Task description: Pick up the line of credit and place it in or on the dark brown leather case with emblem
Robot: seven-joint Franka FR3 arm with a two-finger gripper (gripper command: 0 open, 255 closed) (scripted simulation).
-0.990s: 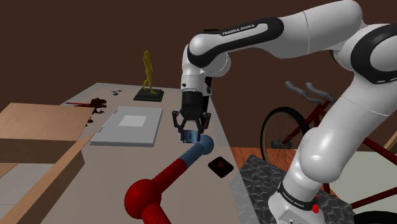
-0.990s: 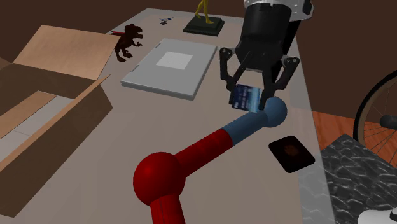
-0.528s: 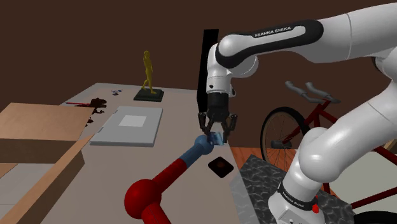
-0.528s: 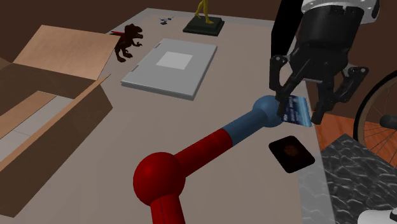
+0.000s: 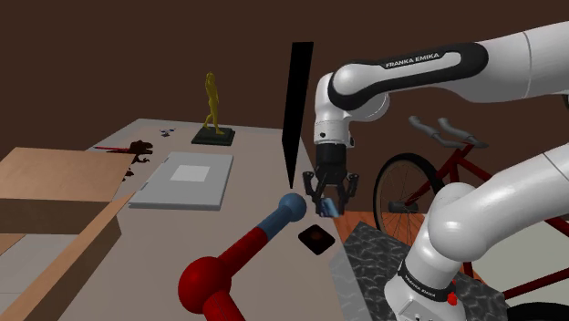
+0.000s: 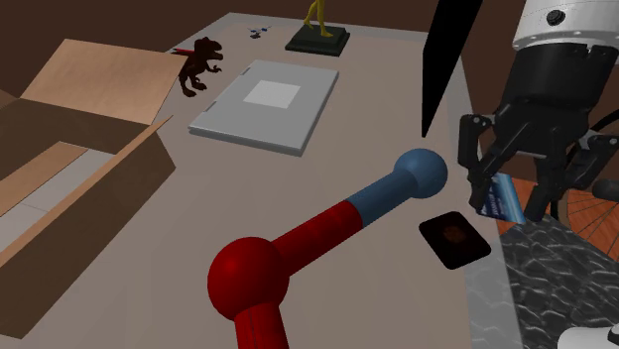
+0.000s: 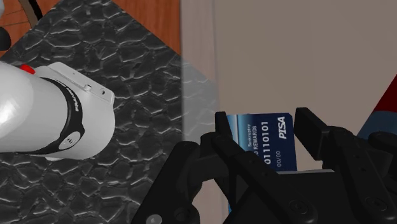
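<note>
A blue credit card with white print stands on edge between my black fingers. My gripper is shut on the credit card and hangs over the table's edge nearest the stand. The dark brown case with an orange emblem lies flat on the table just below and toward the shoulder view's left of the gripper. In the second exterior view the case sits a little left of the card and below it.
A red and blue dumbbell-shaped thing lies beside the case. Farther back are a grey laptop, a dark dinosaur toy, a gold statuette and an open cardboard box. A red bicycle stands beyond the table. The stand is dark.
The gripper has carried the card from above the dumbbell's blue end toward the shoulder view's right, past the table's edge, and a little lower. Nothing on the table moved.
</note>
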